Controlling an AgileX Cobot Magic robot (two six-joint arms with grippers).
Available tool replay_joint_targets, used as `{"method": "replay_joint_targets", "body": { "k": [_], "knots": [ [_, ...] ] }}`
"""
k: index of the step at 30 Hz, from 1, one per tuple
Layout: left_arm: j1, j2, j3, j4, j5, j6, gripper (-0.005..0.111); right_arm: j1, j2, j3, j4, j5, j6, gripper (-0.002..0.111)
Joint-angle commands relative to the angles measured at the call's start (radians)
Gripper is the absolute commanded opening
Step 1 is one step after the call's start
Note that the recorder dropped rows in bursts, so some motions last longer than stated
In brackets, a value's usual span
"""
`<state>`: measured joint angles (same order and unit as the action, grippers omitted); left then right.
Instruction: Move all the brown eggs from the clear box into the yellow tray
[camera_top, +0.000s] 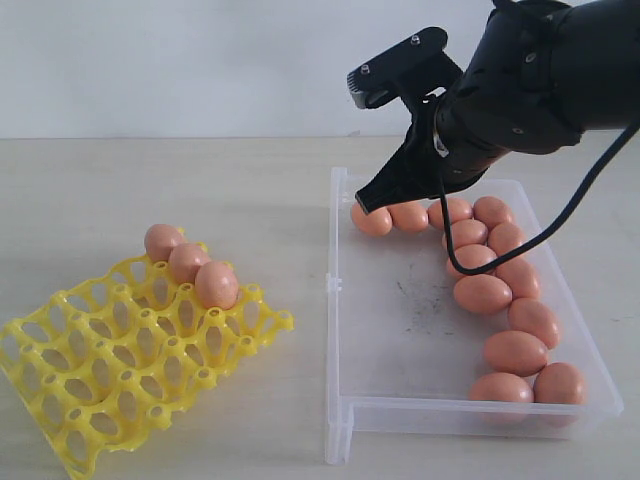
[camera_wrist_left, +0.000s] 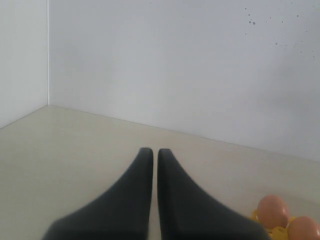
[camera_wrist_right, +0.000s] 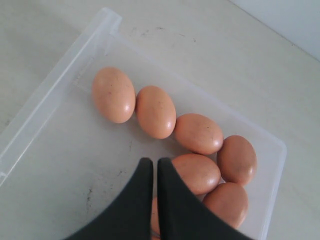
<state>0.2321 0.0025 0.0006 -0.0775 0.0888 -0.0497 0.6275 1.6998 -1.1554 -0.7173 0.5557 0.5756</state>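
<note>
Logged three brown eggs (camera_top: 216, 285) seated in edge cups of yellow tray (camera_top: 60, 400), well apart from clear box (camera_top: 400, 330) on its latch side. Counted the rest strung along the box's far and off-latch walls. Found right pincer (camera_top: 372, 205) pressed together, empty, poised over the row along the box's far wall; judged opening needed before any pick. Saw left pincer (camera_wrist_left: 150, 150) also together, parked outside the box, likely out of the way.

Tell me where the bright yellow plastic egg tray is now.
Exterior view, lower left: the bright yellow plastic egg tray sits apart from the clear plastic box on its right, with three brown eggs along its far edge.
</note>
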Motion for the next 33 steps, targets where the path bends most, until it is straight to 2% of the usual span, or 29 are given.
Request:
{"method": "replay_joint_targets", "body": {
  "k": [1, 17, 24, 29, 31, 33],
  "knots": [
    [0.002, -0.002, -0.001, -0.009, -0.013, -0.009, 0.004, -0.002, -0.011, 0.000, -0.001, -0.002, 0.000, 0.000],
    [0.002, -0.002, -0.001, -0.009, -0.013, -0.009, 0.004, -0.002, -0.011, 0.000, -0.001, -0.007, 0.003, 0.000],
    [0.002, -0.002, -0.001, -0.009, -0.013, -0.009, 0.004, -0.002, -0.011, 0.000, -0.001, -0.202, 0.003, 0.000],
    [0.002, -0.002, -0.001, -0.009, -0.013, -0.009, 0.004, -0.002, -0.011, 0.000, -0.001, -0.413, 0.031, 0.000],
    [0.002, -0.002, -0.001, -0.009, -0.011, -0.009, 0.004, -0.002, -0.011, 0.000, -0.001, -0.416, 0.064, 0.000],
    [0.002, -0.002, -0.001, -0.009, -0.011, -0.009, 0.004, -0.002, -0.011, 0.000, -0.009, -0.366, 0.017, 0.000]
  ]
}}
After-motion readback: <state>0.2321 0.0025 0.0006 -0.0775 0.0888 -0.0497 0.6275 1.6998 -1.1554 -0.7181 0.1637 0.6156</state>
